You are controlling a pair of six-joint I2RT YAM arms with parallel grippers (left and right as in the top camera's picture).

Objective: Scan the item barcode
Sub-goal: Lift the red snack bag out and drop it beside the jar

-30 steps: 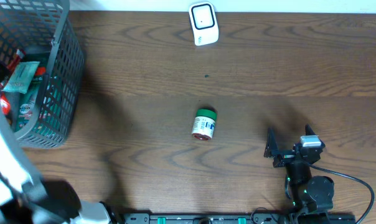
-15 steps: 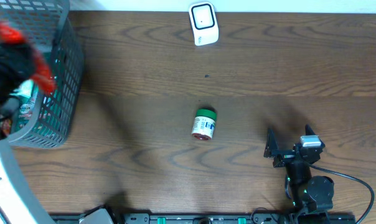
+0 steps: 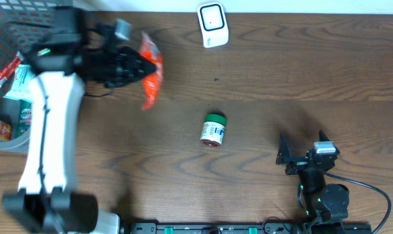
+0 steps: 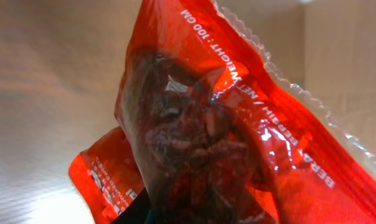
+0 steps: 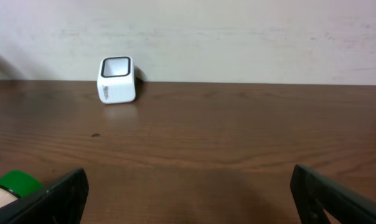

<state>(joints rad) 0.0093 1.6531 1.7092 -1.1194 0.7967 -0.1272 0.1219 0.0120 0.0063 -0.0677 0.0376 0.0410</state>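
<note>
Nearest the base, the right claw (image 3: 303, 140) rests low over the table (image 3: 313, 71) at its near right. Its two black fingers are spread wide and grasp nothing. Bare wood lies all around it and runs clear ahead to the far edge.

One small jar (image 3: 213, 129) lies on its side mid-table. It is a round cylinder with a green lid and a printed white label, and it stands well apart from both claws.

Farther back and to the left, the left claw (image 3: 136, 65) is clenched on one red packet (image 3: 151, 75). It holds the packet over open wood, between the basket (image 3: 11, 19) and the scanner (image 3: 213, 25) and touching neither. In the left wrist view the packet fills the frame. It is glossy, crinkled red film with white print and a crimped seam along one edge, and a clear window shows dark, lumpy contents.

The single basket sits at the far left corner. It is grey open mesh, and the white arm partly covers it. Several printed packets lie inside, though I cannot tell how many.

At the far edge stands the one scanner, a small white rounded block with a dark window on its face. Open table lies on either side of it.
</note>
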